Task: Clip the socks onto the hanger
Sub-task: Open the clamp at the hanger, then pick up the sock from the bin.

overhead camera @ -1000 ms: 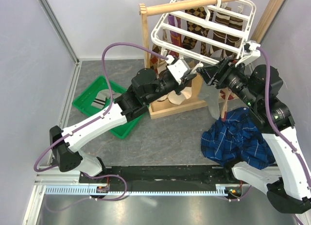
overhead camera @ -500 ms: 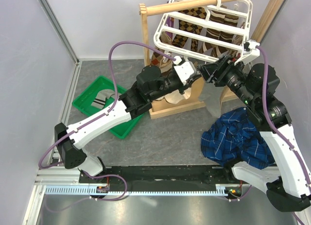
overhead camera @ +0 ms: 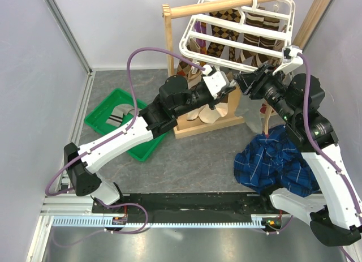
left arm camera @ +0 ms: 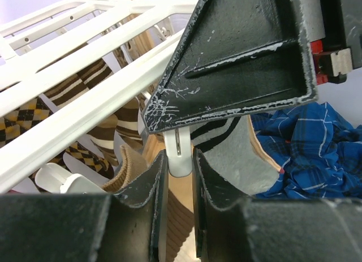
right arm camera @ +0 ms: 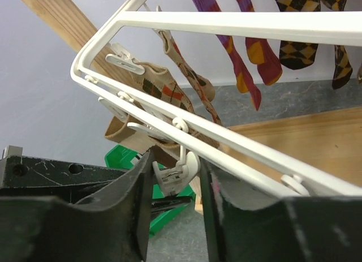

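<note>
The white hanger (overhead camera: 243, 44) hangs from a wooden rail. My left gripper (overhead camera: 227, 91) is under its near edge, shut on a small white clip. The clip (left arm camera: 180, 155) is held between my left gripper (left arm camera: 179, 160) tips. My right gripper (right arm camera: 175, 160) has that clip (right arm camera: 180, 174) between its jaws, which are still closing. A grey sock (left arm camera: 243, 166) with dark stripes hangs close on the right.
Brown argyle socks (overhead camera: 223, 24) hang on the far clips. The wooden stand's base (overhead camera: 206, 126) is below the grippers. A green basket (overhead camera: 97, 117) holding a sock sits on the left, and a blue plaid cloth (overhead camera: 277, 166) lies beside the right arm.
My left arm moved slightly right, holding the clip at the hanger's edge. The hanger swung slightly. My right jaws narrowed around the clip.
</note>
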